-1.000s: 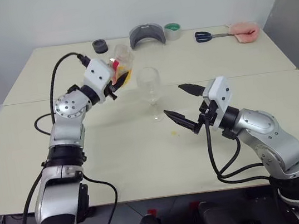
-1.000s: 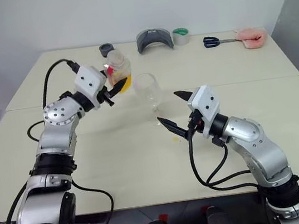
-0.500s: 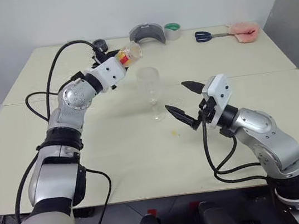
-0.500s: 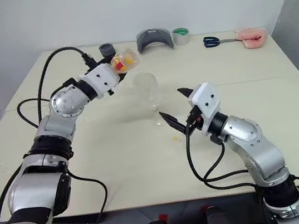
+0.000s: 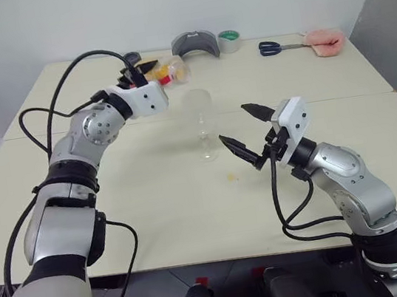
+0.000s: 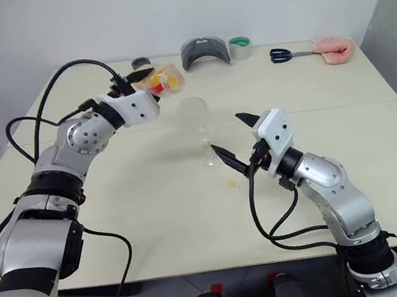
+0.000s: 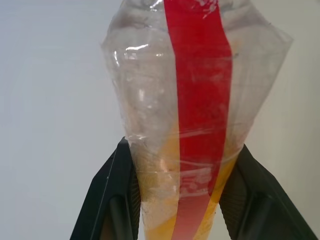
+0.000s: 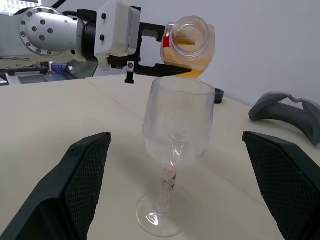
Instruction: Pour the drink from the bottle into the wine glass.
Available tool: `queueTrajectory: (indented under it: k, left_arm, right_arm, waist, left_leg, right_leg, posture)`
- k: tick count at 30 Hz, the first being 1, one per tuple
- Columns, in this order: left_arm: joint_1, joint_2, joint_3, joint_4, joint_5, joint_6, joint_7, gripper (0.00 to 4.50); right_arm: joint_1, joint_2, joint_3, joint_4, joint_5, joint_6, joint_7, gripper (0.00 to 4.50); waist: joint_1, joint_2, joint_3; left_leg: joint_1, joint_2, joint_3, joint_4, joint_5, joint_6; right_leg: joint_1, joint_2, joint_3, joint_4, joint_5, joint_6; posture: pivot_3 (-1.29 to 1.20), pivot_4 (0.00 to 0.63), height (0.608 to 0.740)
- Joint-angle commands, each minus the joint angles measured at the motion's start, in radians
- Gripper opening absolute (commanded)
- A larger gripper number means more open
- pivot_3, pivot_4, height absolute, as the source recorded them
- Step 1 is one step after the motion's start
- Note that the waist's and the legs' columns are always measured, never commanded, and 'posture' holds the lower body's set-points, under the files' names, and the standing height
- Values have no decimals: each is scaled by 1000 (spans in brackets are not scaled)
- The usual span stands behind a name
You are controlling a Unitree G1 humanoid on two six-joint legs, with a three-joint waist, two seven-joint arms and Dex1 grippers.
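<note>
Nearest, the right end effector (image 5: 247, 131) waits with fingers spread, the wine glass (image 5: 202, 124) just beyond its tips on the bench (image 5: 155, 207). Farther off, the left end effector (image 8: 150, 70) clamps the tipped bottle (image 8: 189, 47) above the rim. Pouring seems underway; next, tilt further so the drink (image 7: 165, 200) clears the mouth.

We see the wine glass (image 8: 176, 150) upright on the worktop (image 8: 75, 125); behind its rim the left end effector (image 8: 165, 55) holds the bottle (image 8: 189, 47) tipped, drink (image 8: 192, 72) inside.

Left gripper (image 5: 148, 72) raised, clamped shut; right gripper (image 5: 243, 128) also raised, jaws spread wide
</note>
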Motion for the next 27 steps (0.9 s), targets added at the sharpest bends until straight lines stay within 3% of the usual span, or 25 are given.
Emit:
queueTrajectory:
  k: [1, 27]
  left_arm:
    - [-48, 24, -13, 2, 28, -30, 63, 1692]
    - [-129, 64, -114, 55, 174, -82, 249, 1692]
  right_arm:
    - [-8, 4, -15, -18, 15, -23, 9, 4500]
    - [12, 31, -4, -13, 18, -55, 34, 4500]
  waist:
    - [0, 0, 0]
    - [-1, 0, 0]
  left_leg:
    - [0, 0, 0, 0, 0, 0]
    - [0, 0, 0, 0, 1, -1]
  right_leg:
    - [0, 0, 0, 0, 0, 0]
    - [0, 0, 0, 1, 0, 0]
  posture:
    - [0, 150, 740]
    - [0, 150, 740]
